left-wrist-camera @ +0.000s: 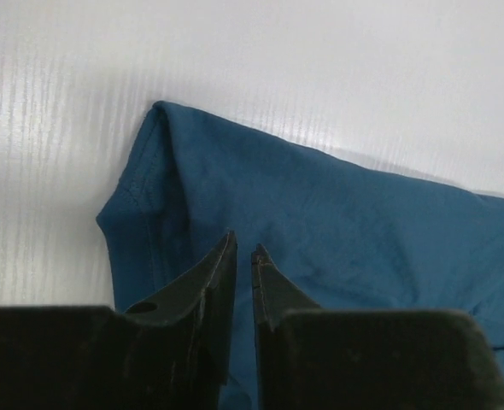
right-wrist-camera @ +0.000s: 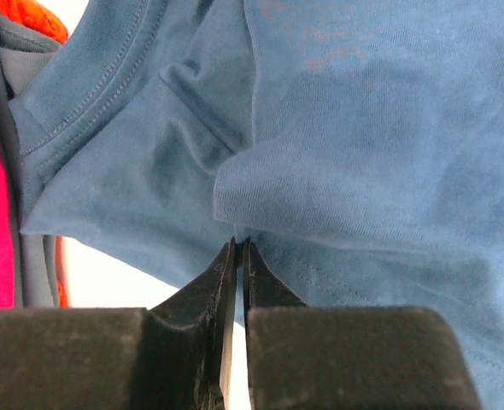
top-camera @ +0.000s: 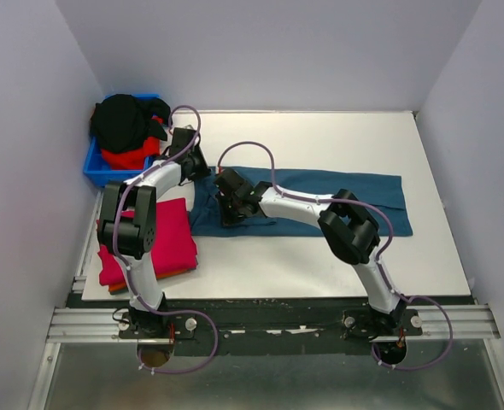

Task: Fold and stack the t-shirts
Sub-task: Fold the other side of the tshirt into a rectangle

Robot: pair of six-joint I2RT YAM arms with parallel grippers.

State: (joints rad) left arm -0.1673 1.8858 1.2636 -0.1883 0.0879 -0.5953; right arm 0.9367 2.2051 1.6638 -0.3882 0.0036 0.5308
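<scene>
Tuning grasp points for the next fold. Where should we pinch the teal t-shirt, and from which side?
Probably its left end. The teal t-shirt lies flat as a long strip on the table, so only edges offer a lip. Pinch the far-left hemmed corner with the left gripper and the near-left folded edge with the right gripper, each coming down from above.

In the top view I read even, diffuse overhead light. The counter (top-camera: 320, 265) is bright without hard glare, and the arms (top-camera: 299, 205) cast only faint, soft shadows. Straight edges bow slightly near the frame borders. In the left wrist view the counter washes out to near white with fine streaks of glare. The fingers (left-wrist-camera: 205, 290) are dark and soft-focused. In the right wrist view the shirt (right-wrist-camera: 363, 128) weave and stitching are sharp, and the fingers are blurred silhouettes.
</scene>
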